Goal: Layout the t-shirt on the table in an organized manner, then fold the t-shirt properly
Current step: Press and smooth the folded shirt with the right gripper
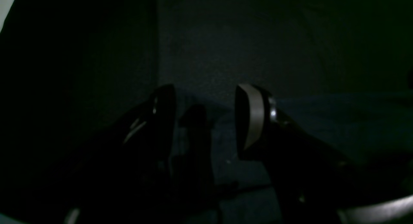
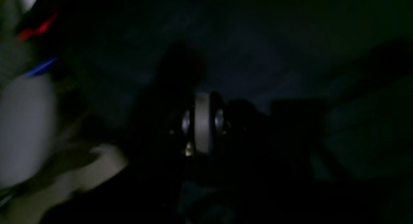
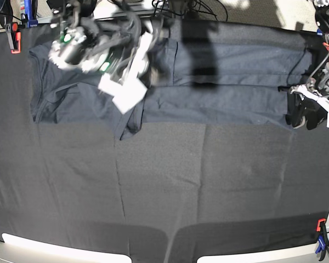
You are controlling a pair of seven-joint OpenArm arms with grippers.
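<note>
At the far edge of the table: the dark navy-grey short-sleeved cotton t-shirt (image 3: 225,82) lies spread in a long band across the wide matte black cloth-covered table (image 3: 170,186), most of it flat, its end on the base view's left bunched and partly doubled over.
Step in hand: by my reading, the fold has begun; one lengthwise edge looks turned over, and the bunched end is the part being worked.
Right gripper (image 3: 132,67): blurred in the base view over the bunched end of the shirt; in its wrist view the fingers (image 2: 201,122) stand close together, but the picture is too dark and smeared to say whether cloth is pinched, so I cannot tell if it is closed or parting.
Left gripper (image 3: 304,112): at the shirt's other end, well above the hem corner; its wrist view shows the fingers (image 1: 253,116) clearly apart with only cloth beneath them and nothing between them.
Next move: likely calls for the right arm to lay the bunched end flat and square with the band, while the left closes on its corner.
Watch for: dark shirt against dark table, so edges are hard to judge.
Table corners: red clamp (image 3: 13,43) at the far corner, another clamp (image 3: 320,244) at the near edge.
</note>
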